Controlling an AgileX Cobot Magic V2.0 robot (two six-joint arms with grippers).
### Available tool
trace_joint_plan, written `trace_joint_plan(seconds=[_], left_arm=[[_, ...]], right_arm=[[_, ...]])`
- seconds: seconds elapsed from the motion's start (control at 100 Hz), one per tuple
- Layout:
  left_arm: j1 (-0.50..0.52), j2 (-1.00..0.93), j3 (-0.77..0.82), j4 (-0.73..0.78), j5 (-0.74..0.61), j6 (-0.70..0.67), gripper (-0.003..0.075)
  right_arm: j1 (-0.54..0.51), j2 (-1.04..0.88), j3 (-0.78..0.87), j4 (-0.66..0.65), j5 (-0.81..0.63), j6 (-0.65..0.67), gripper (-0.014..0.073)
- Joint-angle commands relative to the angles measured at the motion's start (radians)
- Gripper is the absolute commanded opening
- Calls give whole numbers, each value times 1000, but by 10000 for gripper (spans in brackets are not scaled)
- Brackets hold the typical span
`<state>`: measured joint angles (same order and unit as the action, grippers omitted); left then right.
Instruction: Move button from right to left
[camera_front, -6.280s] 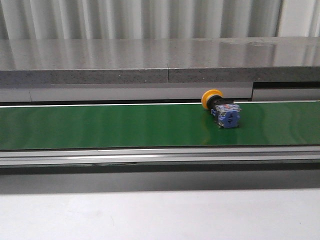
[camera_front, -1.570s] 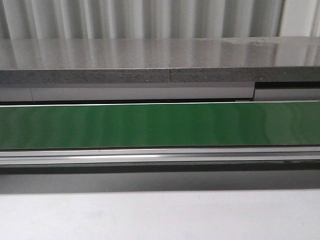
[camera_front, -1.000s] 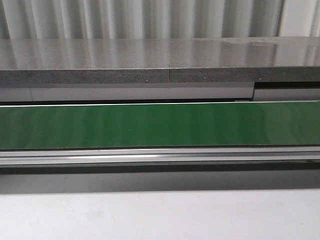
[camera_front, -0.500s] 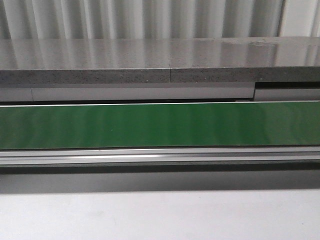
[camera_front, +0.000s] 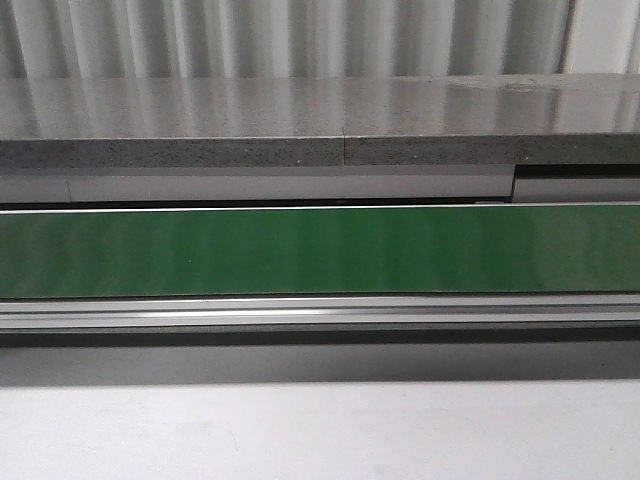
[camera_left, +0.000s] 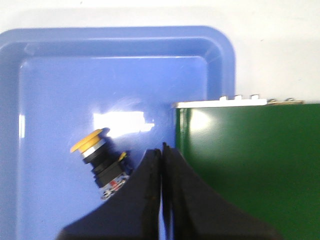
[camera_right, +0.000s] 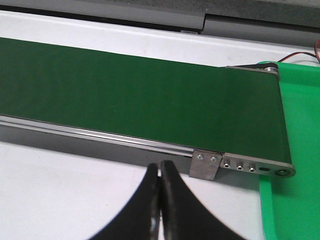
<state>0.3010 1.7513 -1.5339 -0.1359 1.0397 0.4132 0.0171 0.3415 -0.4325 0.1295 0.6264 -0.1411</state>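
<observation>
The button (camera_left: 100, 160), with its yellow-orange cap, black collar and contact block, lies on its side in a blue tray (camera_left: 60, 75) beside the end of the green conveyor belt (camera_left: 250, 160). My left gripper (camera_left: 162, 150) is shut and empty, above the tray's edge next to the button, its left finger partly hiding the contact block. My right gripper (camera_right: 160, 167) is shut and empty, over the white table in front of the belt's other end (camera_right: 150, 100). The front view shows only the bare belt (camera_front: 320, 250); no button or gripper shows there.
A green tray (camera_right: 300, 125) sits past the belt's end in the right wrist view. A metal side rail with a bracket (camera_right: 206, 164) runs along the belt's near edge. A grey shelf (camera_front: 320, 125) runs behind the belt.
The button that lay on the right part of the belt 6.3 s ago is gone from the front view. The belt has shown bare for the last 1.6 s.
</observation>
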Motion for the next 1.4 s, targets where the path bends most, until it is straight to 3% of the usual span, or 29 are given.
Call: trace_joint_plan(seconds=[0.0, 0.48, 0.69, 1.18, 1.39], left_arm=[[-49, -92, 6, -27, -75, -55, -20], [-318, -333, 281, -3, -297, -242, -20], [-408, -507, 464, -43, -423, -246, -20], [-424, -1005, 843, -110, -571, -246, -20], [-424, -1175, 926, -101, -575, -246, -20]], right_arm=[[0, 5, -23, 3, -70, -10, -67], [0, 5, -23, 3, -70, -10, -67], [0, 5, -23, 3, -70, -10, -67], [0, 5, -23, 3, -70, -10, -67], [0, 5, -23, 3, -69, -10, -67]])
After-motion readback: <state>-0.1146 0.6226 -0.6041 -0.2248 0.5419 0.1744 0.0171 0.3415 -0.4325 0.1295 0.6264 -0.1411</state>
